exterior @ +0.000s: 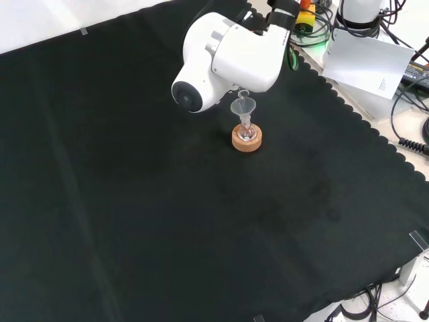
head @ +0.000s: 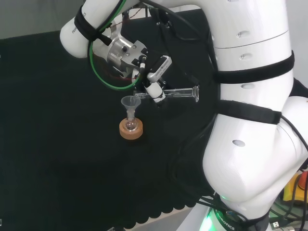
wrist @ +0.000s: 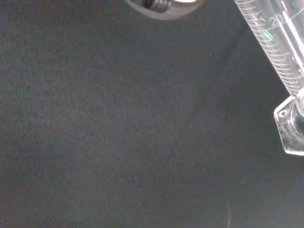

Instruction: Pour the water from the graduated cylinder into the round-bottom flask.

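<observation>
The hand (head: 155, 91) is pinching the cylinder (head: 179, 93) near level, mouth at the funnel's (head: 130, 102) twelve o'clock edge, risking water spilling past onto the bench (head: 57, 144).

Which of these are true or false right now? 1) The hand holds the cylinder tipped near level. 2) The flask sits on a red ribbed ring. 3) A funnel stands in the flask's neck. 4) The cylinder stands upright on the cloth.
1) True: the hand holds the cylinder lying almost level, its base away from the funnel.
2) False: the flask sits on a cork ring.
3) True: a clear funnel stands in the flask's neck.
4) False: the cylinder is lifted off the cloth, mouth end by the funnel's rim.
</observation>
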You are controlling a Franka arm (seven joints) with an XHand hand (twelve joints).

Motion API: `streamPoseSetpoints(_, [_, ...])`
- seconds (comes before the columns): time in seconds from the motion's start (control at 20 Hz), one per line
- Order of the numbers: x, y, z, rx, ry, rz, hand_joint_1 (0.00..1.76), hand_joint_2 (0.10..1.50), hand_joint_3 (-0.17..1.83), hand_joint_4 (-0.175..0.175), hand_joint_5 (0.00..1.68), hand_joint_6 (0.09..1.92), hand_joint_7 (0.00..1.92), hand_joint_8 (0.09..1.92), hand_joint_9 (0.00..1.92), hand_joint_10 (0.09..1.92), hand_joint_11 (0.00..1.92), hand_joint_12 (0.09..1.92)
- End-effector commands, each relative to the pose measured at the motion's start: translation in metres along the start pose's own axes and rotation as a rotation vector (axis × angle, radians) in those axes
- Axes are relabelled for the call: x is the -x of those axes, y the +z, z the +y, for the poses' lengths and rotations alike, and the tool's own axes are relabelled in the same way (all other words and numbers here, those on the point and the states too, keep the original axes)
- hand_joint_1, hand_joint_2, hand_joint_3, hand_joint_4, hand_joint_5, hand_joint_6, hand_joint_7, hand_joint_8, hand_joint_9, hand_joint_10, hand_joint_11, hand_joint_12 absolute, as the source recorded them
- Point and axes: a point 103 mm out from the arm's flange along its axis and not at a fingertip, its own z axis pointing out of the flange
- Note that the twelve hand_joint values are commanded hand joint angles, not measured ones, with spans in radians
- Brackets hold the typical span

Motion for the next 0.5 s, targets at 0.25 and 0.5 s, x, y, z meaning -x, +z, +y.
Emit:
streamPoseSetpoints(0.25, [0.0016, 0.0003, -0.0028, -0.005, 0.007, -0.004, 1.26, 1.13, 0.00, -0.175, 0.94, 1.06, 0.98, 1.04, 1.45, 0.09, 1.22, 0.74])
streamPoseSetpoints(0.5, [0.0014, 0.0010, -0.0017, -0.017, 0.007, -0.006, 1.26, 1.13, 0.00, -0.175, 0.94, 1.06, 0.98, 1.04, 1.45, 0.09, 1.22, 0.74])
